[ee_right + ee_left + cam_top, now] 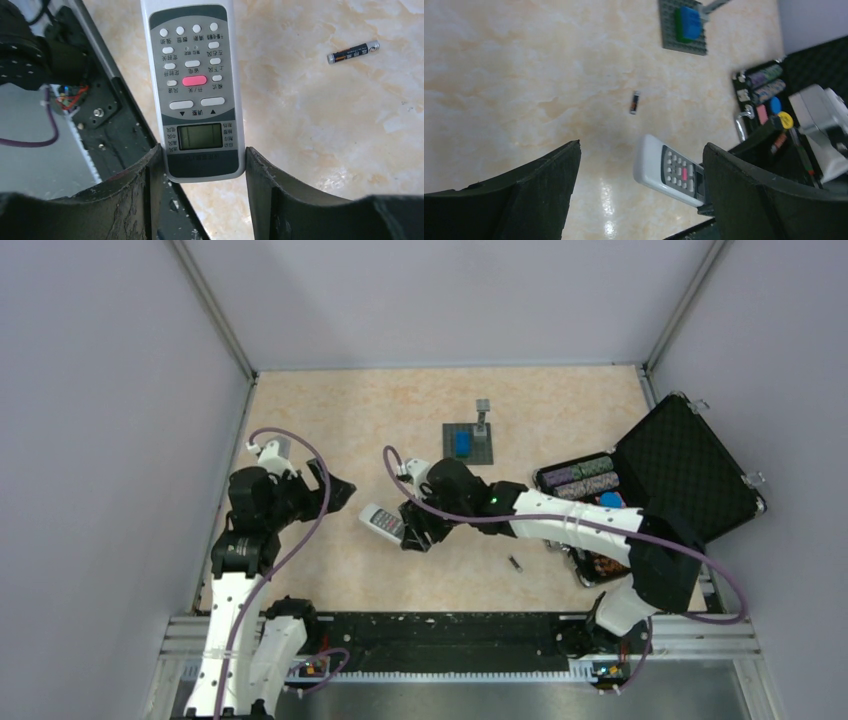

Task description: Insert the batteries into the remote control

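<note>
The remote control (381,521) is white and faces up, with its buttons and screen showing (195,85). My right gripper (203,148) is shut on its screen end, one finger against each long side. In the top view that gripper (410,528) is left of the table's middle. A battery (516,563) lies alone on the table nearer the front, apart from both grippers (353,52). My left gripper (335,490) hangs open just left of the remote, its fingers wide and empty (640,147). Its view shows the remote (669,170) and the battery (634,102) beyond.
A grey plate with a blue block (468,443) sits at the back centre. An open black case (680,465) holding rows of poker chips (585,478) stands at the right. The black rail (440,630) runs along the near edge.
</note>
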Robot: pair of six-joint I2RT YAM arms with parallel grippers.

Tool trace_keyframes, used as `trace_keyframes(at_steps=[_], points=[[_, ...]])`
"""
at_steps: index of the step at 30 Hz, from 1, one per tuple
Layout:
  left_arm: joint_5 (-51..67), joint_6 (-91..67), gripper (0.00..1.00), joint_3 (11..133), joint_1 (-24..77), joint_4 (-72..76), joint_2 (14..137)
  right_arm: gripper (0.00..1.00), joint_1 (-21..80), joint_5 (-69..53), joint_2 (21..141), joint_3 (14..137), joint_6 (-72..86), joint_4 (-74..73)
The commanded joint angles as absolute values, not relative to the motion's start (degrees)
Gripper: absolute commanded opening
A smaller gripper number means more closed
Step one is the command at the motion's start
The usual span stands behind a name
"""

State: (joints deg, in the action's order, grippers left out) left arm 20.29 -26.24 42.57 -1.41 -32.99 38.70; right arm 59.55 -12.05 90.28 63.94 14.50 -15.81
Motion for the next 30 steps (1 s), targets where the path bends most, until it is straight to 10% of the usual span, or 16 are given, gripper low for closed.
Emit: trace_keyframes(at_steps=[1,30], points=[[37.68,-25.37,0.95,43.96,-1.63,-22.63,38.75,0.33,56.45,-22.05,84.88,62.62,20.51,-13.43],[45.92,-62.91,0.93,46.53,-1.53,4.49,35.34,0.31,49.6,-43.39,80.97,68.67,66.07,17.03]])
